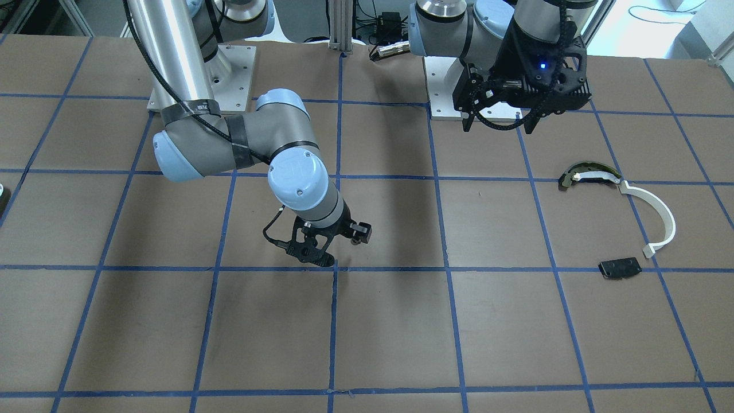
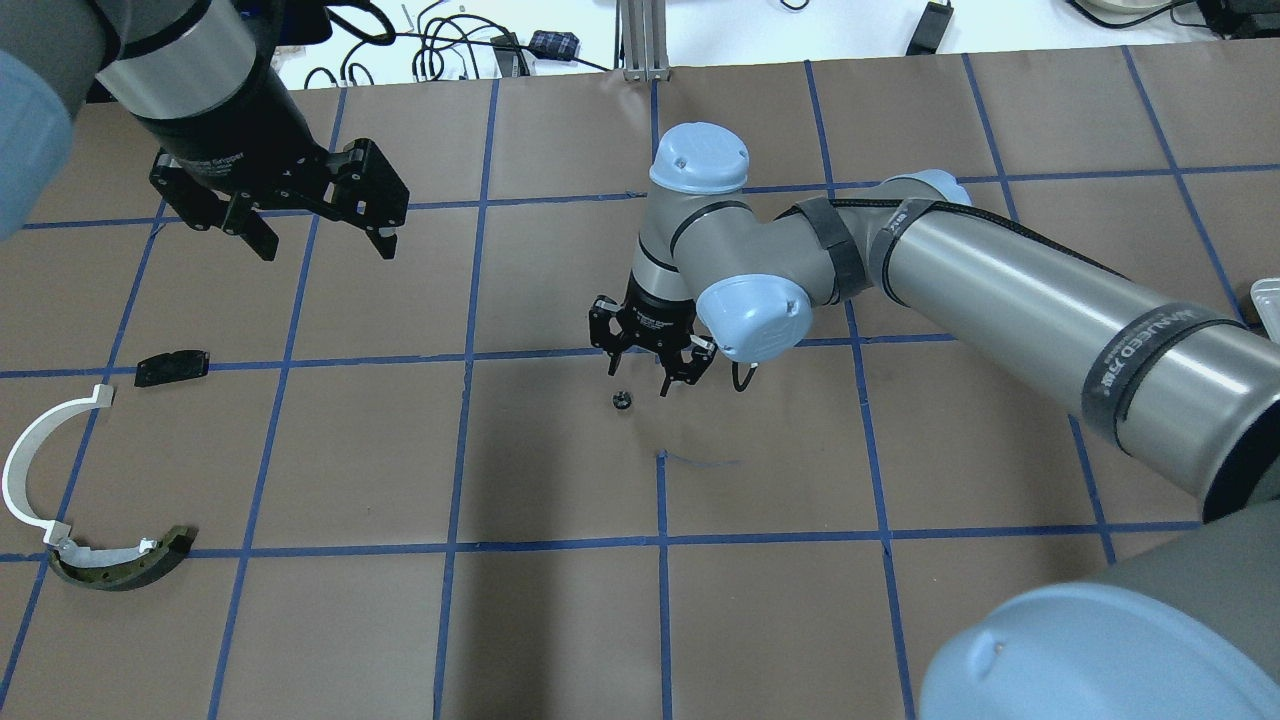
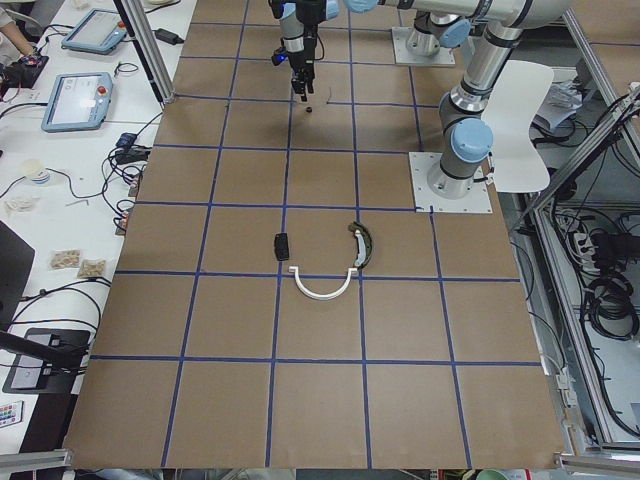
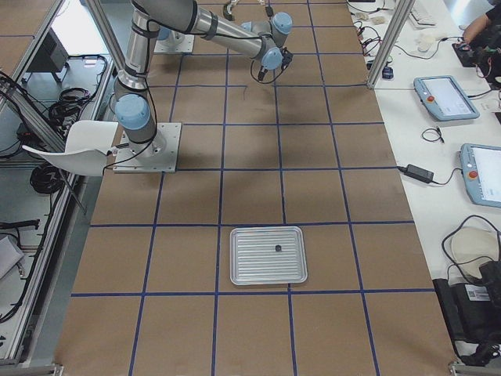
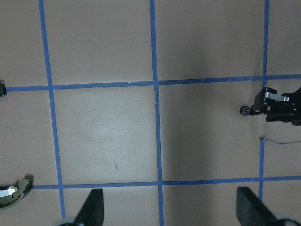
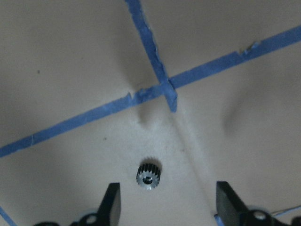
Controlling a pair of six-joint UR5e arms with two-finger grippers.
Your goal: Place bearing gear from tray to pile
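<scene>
The bearing gear (image 2: 620,400), small, toothed and metallic, lies on the brown paper near the table's middle. It also shows in the right wrist view (image 6: 149,175) and the left wrist view (image 5: 244,110). My right gripper (image 2: 640,383) is open and empty just above it, and the gear sits between the fingers, nearer one finger (image 6: 111,203). My left gripper (image 2: 328,248) is open and empty, held high and apart from the pile. The pile is a white arc strip (image 2: 25,470), a dark curved piece with a beige top (image 2: 120,565) and a small black plate (image 2: 172,367).
The silver ribbed tray (image 4: 250,262) sits far off toward the table's right end, with one small dark part (image 4: 277,248) in it. Blue tape lines grid the paper. The arm bases (image 1: 200,74) stand at the robot's edge.
</scene>
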